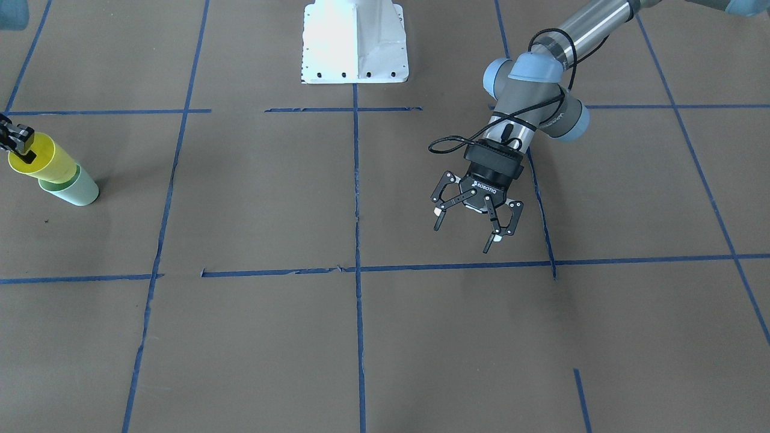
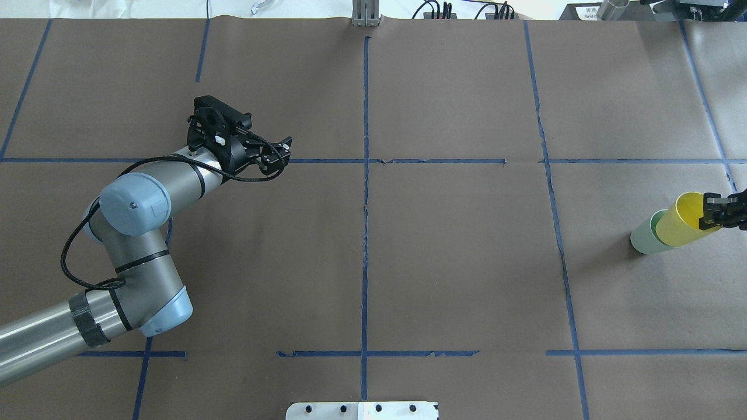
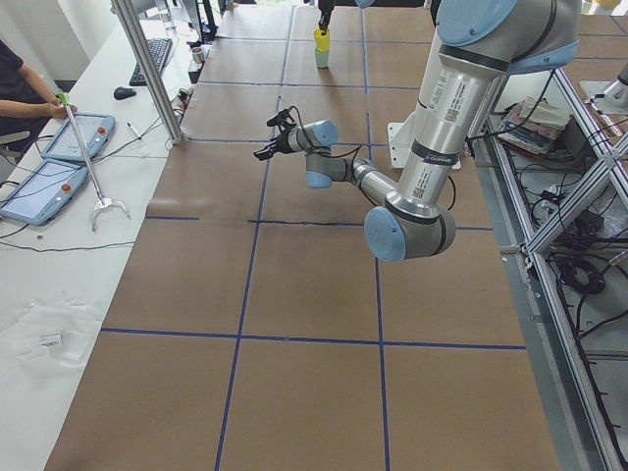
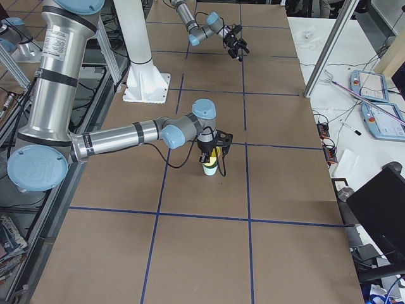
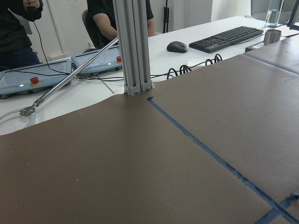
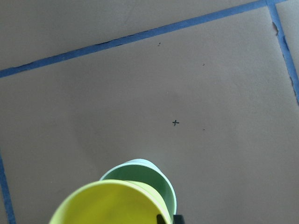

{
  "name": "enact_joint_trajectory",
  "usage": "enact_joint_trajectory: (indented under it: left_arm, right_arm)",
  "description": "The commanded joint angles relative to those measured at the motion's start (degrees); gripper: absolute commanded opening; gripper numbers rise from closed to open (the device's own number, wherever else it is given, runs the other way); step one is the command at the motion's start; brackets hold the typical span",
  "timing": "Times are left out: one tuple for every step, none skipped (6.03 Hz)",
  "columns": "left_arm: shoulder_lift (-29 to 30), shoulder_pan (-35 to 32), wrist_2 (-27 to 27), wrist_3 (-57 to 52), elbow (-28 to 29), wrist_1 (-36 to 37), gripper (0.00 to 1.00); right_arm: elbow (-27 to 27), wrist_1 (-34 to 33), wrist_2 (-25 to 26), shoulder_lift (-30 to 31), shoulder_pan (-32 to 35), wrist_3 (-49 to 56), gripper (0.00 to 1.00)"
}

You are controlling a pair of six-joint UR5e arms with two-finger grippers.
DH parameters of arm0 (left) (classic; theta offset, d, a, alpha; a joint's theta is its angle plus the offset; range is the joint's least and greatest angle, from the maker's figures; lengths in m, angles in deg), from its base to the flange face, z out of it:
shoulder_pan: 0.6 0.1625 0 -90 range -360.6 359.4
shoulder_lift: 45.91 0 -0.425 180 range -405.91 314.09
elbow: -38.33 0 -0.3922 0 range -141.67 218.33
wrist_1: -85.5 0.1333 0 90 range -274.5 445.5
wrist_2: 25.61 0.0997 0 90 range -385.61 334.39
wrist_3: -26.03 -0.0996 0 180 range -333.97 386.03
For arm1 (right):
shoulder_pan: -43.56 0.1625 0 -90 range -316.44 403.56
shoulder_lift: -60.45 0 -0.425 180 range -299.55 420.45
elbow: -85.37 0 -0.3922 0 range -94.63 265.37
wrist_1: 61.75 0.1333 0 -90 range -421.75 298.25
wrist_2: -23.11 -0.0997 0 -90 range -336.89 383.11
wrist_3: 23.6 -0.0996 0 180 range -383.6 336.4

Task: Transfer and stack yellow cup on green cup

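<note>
The yellow cup [image 1: 42, 159] sits with its lower part inside the green cup [image 1: 75, 191], which stands on the table at its right end. My right gripper [image 1: 23, 151] is shut on the yellow cup's rim, one finger inside and one outside. The overhead view shows the same: yellow cup [image 2: 686, 220], green cup [image 2: 643, 237], right gripper [image 2: 709, 214]. The right wrist view looks down on the yellow rim [image 6: 112, 205] over the green rim [image 6: 147, 177]. My left gripper [image 1: 466, 231] is open and empty, hovering over the table's left half, far from the cups.
The white robot base [image 1: 355, 42] stands at the middle of the near edge. Blue tape lines grid the brown table. An aluminium post [image 5: 133, 46], tablets, a keyboard and seated operators are beyond the far edge.
</note>
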Motion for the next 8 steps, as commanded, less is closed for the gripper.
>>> enact_joint_trajectory:
  left_arm:
    - [0.0, 0.0, 0.0, 0.0, 0.0, 0.0, 0.99]
    - [0.0, 0.0, 0.0, 0.0, 0.0, 0.0, 0.99]
    - [-0.1, 0.0, 0.0, -0.1, 0.0, 0.0, 0.99]
    - [-0.1, 0.0, -0.4, -0.1, 0.0, 1.3, 0.99]
    - [0.2, -1.6, -4.0, 0.0, -0.7, 6.9, 0.99]
    - [0.6, -4.2, -7.8, 0.0, -1.2, 12.5, 0.99]
    - [1.1, -6.7, -12.2, 0.0, -1.8, 19.9, 0.99]
    - [1.1, -10.9, -17.3, -0.1, -5.7, 29.7, 0.99]
  right_arm:
    - [-0.5, 0.0, 0.5, -0.1, -0.1, 0.0, 0.18]
    - [-1.1, 0.0, 0.4, -0.4, -0.6, 0.0, 0.98]
    - [-1.0, 0.1, 0.3, -0.5, -0.7, -0.1, 1.0]
    - [0.6, 0.2, -0.1, -0.6, -0.5, 0.0, 1.0]
    - [3.0, 0.1, -0.5, -0.7, 0.7, 0.0, 1.0]
    - [4.3, 0.2, -0.6, -1.0, 2.9, 0.0, 1.0]
    - [3.6, 0.1, -3.3, -1.9, 5.1, 0.2, 1.0]
    - [2.1, -0.6, -5.7, -4.6, 8.9, 1.2, 1.0]
